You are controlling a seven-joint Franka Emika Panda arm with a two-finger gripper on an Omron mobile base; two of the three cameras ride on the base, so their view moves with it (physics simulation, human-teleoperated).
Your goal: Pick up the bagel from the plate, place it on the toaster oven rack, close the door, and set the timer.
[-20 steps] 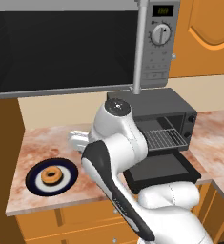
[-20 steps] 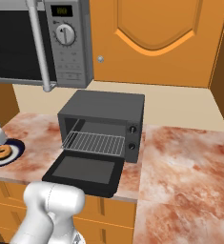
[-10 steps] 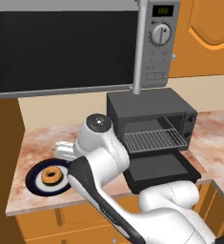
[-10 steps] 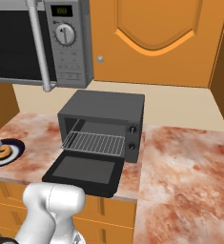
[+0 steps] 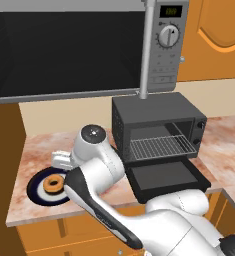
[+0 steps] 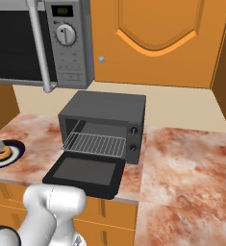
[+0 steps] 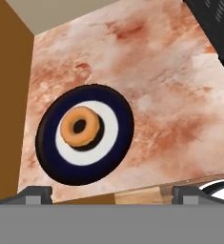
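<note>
The bagel (image 7: 80, 126) lies on the centre of the navy-rimmed plate (image 7: 117, 143), at the counter's left end. My gripper (image 7: 112, 194) hovers above them, open, its fingertips (image 7: 37, 194) spread wide with nothing between. In the left base view the bagel (image 5: 53, 184) and plate (image 5: 35, 193) sit just below my hand (image 5: 62, 159). The toaster oven (image 5: 159, 119) stands to the right, its door (image 5: 166, 178) dropped open and the rack (image 5: 161, 147) bare. From the right I see the bagel (image 6: 1, 153), plate (image 6: 16, 148), toaster oven (image 6: 107, 111), rack (image 6: 96, 144) and door (image 6: 84, 172).
A large silver-and-black microwave (image 5: 74, 47) hangs above the counter, over the oven. A brown side wall (image 7: 6, 105) borders the plate on its left. Marble counter (image 6: 186, 168) stretches right of the oven. Orange cabinet doors (image 6: 155, 41) line the back.
My arm has swung left and down from in front of the oven to over the plate. Bagel, plate and oven have not moved.
</note>
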